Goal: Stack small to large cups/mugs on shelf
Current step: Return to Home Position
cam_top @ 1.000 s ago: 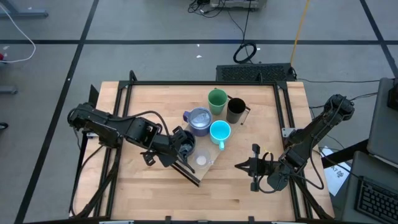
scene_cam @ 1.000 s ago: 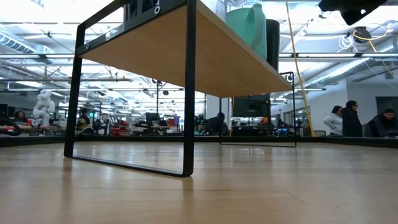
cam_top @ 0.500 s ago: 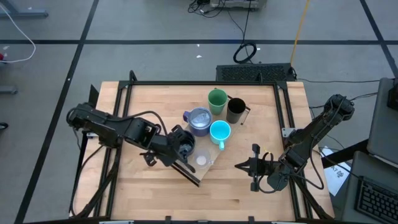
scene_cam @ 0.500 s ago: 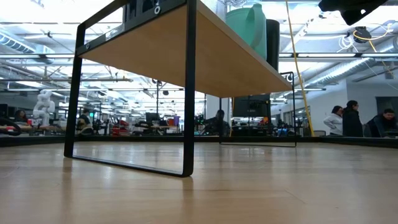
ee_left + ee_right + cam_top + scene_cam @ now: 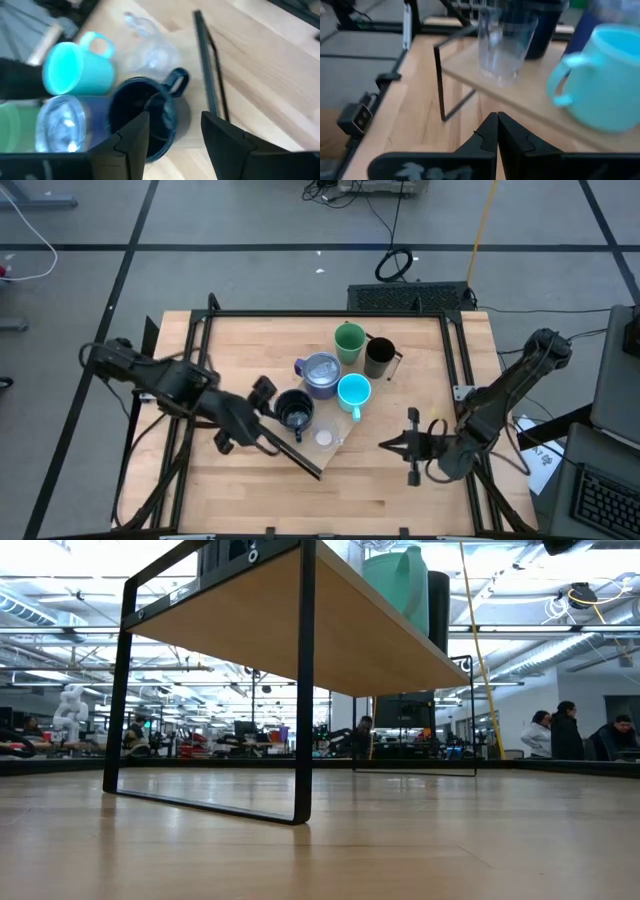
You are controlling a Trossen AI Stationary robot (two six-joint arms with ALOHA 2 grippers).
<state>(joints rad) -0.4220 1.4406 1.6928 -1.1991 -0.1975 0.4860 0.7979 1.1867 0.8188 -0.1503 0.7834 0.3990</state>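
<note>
Light wood is filling the middle of my overhead feed. The shelf [image 5: 270, 620] is standing slantwise across the middle of the worktop [image 5: 230, 340], and all six cups are sitting upright on top of it, roughly in pairs.

At the shelf's far end I'm seeing the green cup [image 5: 349, 340] with the tall black mug [image 5: 379, 357] just beside it. Around the middle, the shiny purplish mug [image 5: 320, 372] and the cyan mug [image 5: 353, 392] are standing side by side. At the near end, by the black bracket, the squat dark mug [image 5: 294, 411] and the little clear cup [image 5: 324, 438] are sitting close together.

The left gripper [image 5: 258, 415] is hovering just off the shelf's left long edge, beside the squat dark mug. Its fingers are partly open and holding nothing, and through its wrist camera I'm looking between them at that mug.

The right gripper [image 5: 388, 446] is hanging near the worktop's right edge, toward the near corner. It is apart from the shelf and pointing at it, with its fingers pressed together on nothing.

From table height I'm seeing the green cup and the tall black mug showing above the board. A few people [image 5: 560, 730] are standing in the room beyond.
</note>
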